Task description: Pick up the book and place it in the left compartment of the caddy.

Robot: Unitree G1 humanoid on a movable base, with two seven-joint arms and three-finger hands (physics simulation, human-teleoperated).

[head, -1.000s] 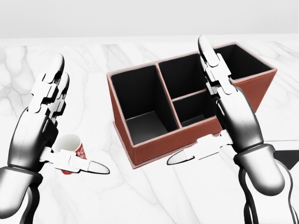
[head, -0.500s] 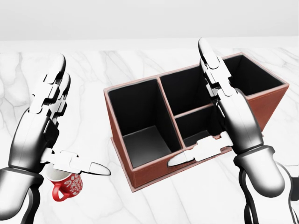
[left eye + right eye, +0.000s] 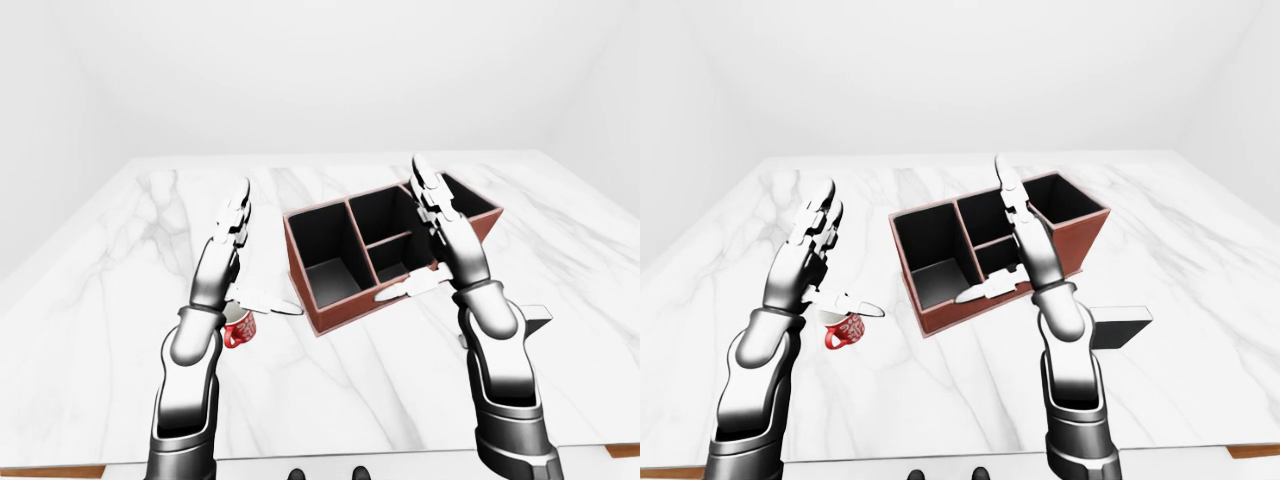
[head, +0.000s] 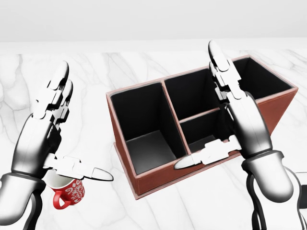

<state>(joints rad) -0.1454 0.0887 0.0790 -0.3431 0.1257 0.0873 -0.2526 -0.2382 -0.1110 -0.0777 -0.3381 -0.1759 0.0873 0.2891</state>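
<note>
The brown caddy [image 4: 158, 179] stands on the white marble table, turned at an angle, with one long left compartment [image 4: 144, 127] and smaller ones to its right; all look empty. A dark flat book [image 3: 1122, 326] lies on the table to the right of the caddy, partly hidden by my right forearm. My left hand [image 4: 76, 127] is raised and open to the left of the caddy. My right hand [image 4: 199, 108] is raised and open in front of the caddy's right compartments. Neither hand holds or touches anything.
A red patterned mug [image 4: 68, 192] stands on the table under my left thumb, left of the caddy. The table's near edge [image 3: 300, 462] runs along the bottom of the eye views. White walls lie beyond the table.
The whole picture shifted: the caddy and mug slid lower in the head view, so the camera moved. Both hands stay open and hold nearly the same pose.
</note>
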